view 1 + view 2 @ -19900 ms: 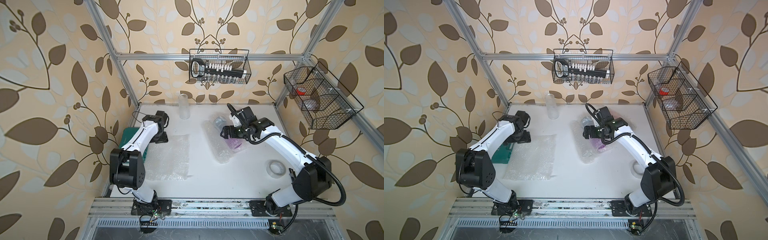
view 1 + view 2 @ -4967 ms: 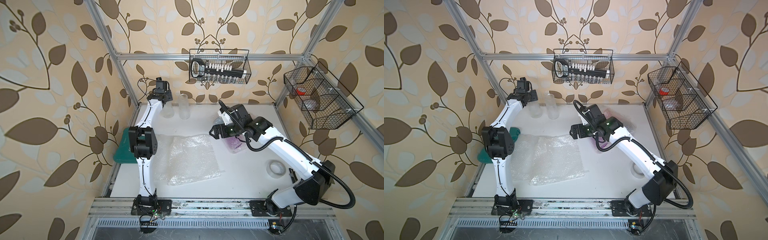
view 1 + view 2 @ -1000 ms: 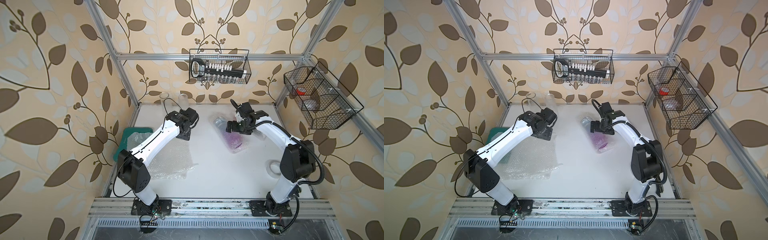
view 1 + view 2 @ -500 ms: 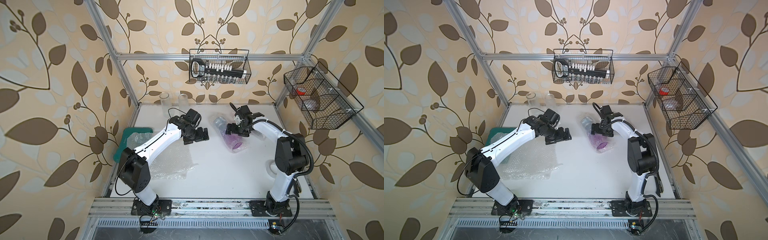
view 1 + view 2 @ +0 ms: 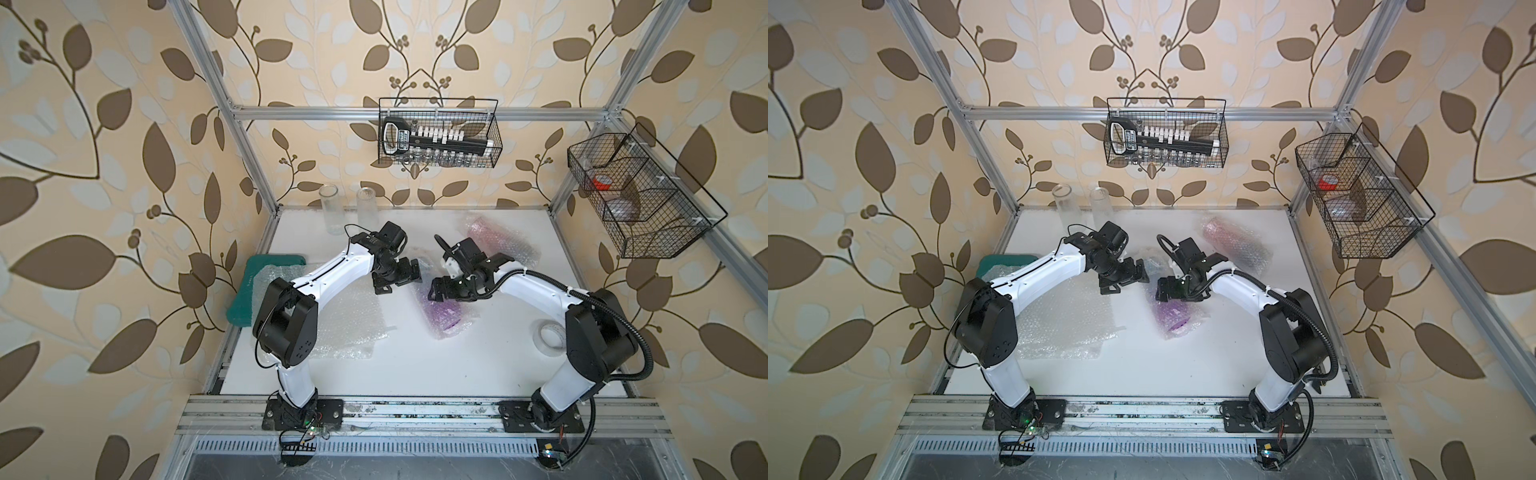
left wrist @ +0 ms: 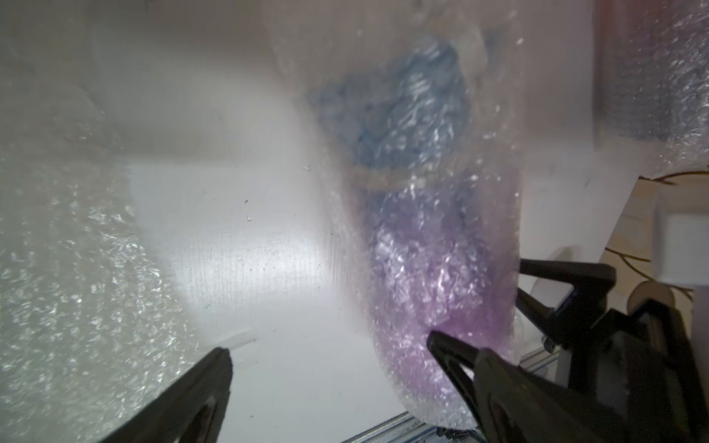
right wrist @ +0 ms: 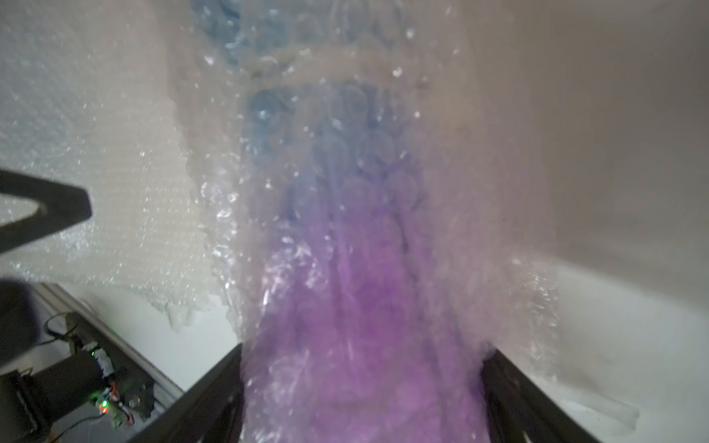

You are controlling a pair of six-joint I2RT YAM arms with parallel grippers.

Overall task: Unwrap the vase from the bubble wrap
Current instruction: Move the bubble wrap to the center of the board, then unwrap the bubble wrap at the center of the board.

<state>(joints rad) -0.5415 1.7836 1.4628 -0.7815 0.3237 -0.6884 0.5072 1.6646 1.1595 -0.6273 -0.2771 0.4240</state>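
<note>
White tabletop (image 5: 415, 365), leaf wallpaper (image 5: 104, 166); black wire basket (image 5: 457, 99) beyond the released left gripper (image 5: 397, 279) holds black-and-white tool (image 5: 436, 141); right gripper (image 5: 444, 296) straddles purple bubble-wrapped vase (image 5: 445, 318), grip unclear

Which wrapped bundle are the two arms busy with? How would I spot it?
On the white table, find where the left gripper and right gripper nearly meet. The right gripper straddles a bubble-wrapped bundle there. Unlike the pinkish bundle farther back and the flat sheet beside it, it shows purple and blue through the wrap.
</note>
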